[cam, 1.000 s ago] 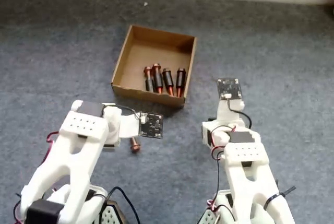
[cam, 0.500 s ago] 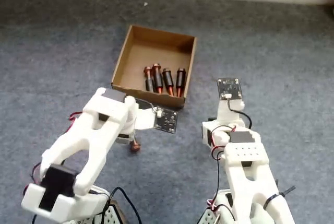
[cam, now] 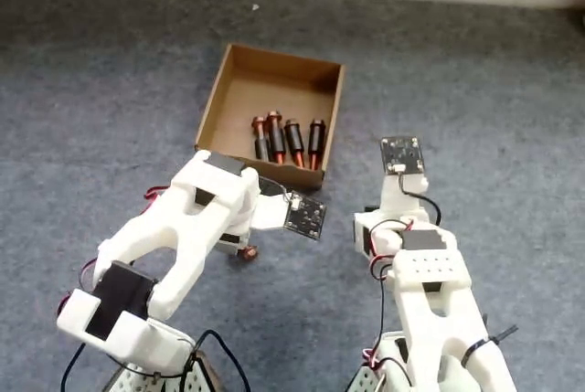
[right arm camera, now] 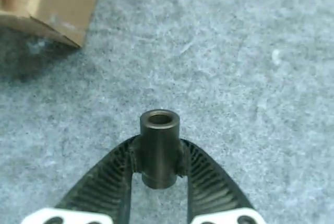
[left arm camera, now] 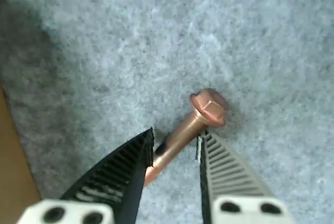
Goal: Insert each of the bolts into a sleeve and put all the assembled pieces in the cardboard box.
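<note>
Step in hand: pickup of the last loose copper-coloured hex-flange bolt (left arm camera: 194,124); four assembled bolt-and-sleeve pieces (cam: 288,141) already lie side by side in the open brown cardboard box (cam: 218,109). Left gripper (left arm camera: 175,138) is down over the bolt, jaws part open and straddling the shank with a gap visible on at least one side, so nothing is clamped yet. Bolt lies flat on the grey carpet (cam: 110,72), just in front of the box's near wall, tucked under the left arm's wrist in the high view. Its long axis runs diagonally across the gap between the fingers; hex head points away from the wrist, shank tip sits back between the fingers. Right gripper (right arm camera: 158,151) is closed on the short black cylindrical sleeve (right arm camera: 159,143), pinched at mid-body. Sleeve axis is across the fingers, roughly upright, open bore facing up, towards the wrist camera, with a corner of the box near. Next move probably: close on the shank, lift, then bring the bolt axis collinear with the bore and feed it tip first. Concern: the fingers cover the tip end of the shank, so a grip nearer the head looks better; otherwise the tip is not free to enter the sleeve
</note>
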